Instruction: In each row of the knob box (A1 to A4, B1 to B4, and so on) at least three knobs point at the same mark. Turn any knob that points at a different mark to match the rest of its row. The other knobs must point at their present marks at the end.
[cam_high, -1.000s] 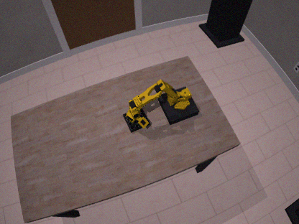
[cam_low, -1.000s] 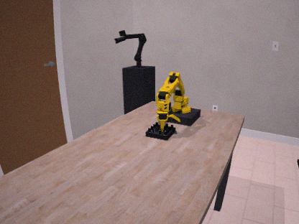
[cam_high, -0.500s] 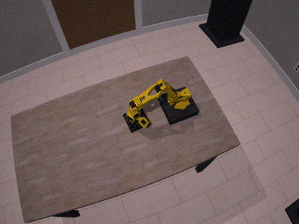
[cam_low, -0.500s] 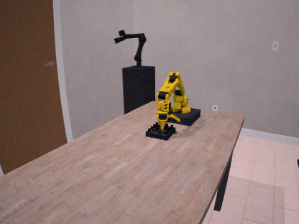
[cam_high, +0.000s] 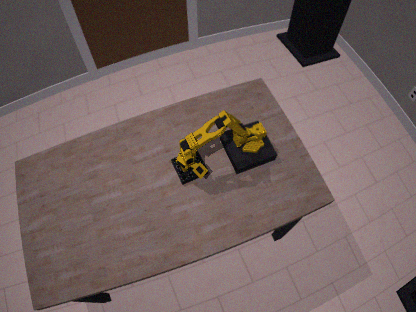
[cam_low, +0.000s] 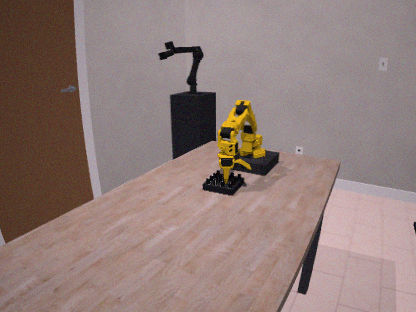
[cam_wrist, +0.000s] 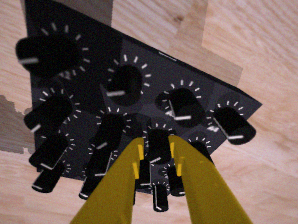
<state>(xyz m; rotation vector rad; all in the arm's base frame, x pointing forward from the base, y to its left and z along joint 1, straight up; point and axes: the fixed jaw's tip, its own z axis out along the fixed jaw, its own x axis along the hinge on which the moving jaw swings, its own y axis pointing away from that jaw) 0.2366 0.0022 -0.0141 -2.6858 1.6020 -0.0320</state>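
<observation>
Knob box is sitting flat on the wooden table, right under our gripper and just off the black block that our yellow arm stands on. Our wrist view has the two yellow fingers coming in from the bottom, brought close together with a narrow gap — and a black knob stands in that gap, third from the left in the second row down as we see it. We can't tell if the fingers are really pressing on it or just flanking it. Up top in the same view we've got the four knobs nearest the box's long edge well away from the fingers: a big one at far left, then a second knob, a third knob and a fourth knob, each with a white line on its cap and little white marks around it. Lower down, the fingers cover parts of several knobs, so we can't read those properly.

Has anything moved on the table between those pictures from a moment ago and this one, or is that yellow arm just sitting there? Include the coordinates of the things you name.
Nothing visibly changed. The yellow arm (cam_high: 205, 131) (cam_low: 243, 116) is bent down over the black knob box (cam_high: 185, 178) (cam_low: 220, 190) (cam_wrist: 100, 80) in the same pose, and the box lies in the same spot. Whether a knob turned slightly can't be told, as the earlier pictures are too small.
</observation>
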